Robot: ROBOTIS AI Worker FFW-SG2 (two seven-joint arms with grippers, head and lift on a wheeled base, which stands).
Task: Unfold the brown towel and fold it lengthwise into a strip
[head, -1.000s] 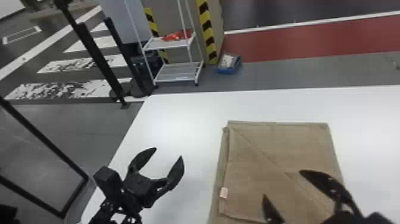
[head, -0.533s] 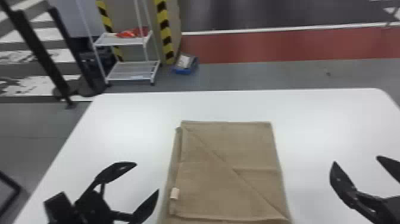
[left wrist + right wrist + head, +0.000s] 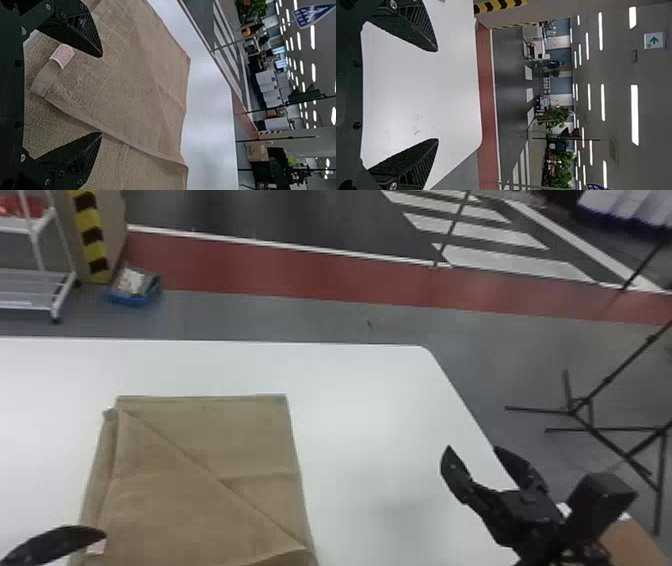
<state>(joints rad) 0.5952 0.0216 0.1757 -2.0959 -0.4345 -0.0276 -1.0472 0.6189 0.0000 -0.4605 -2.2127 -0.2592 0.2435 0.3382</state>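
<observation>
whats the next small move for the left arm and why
Probably lower the left end effector and pinch the top layer of the brown towel near its white tag: the fingers stand open over the cloth, which lies folded in layers, with a corner beside the tag.

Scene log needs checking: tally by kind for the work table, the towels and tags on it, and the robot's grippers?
White table: 1
Brown towel: 1
Pale tag on the towel: 1
Grippers, left gripper and right gripper: 2
Total: 5
</observation>
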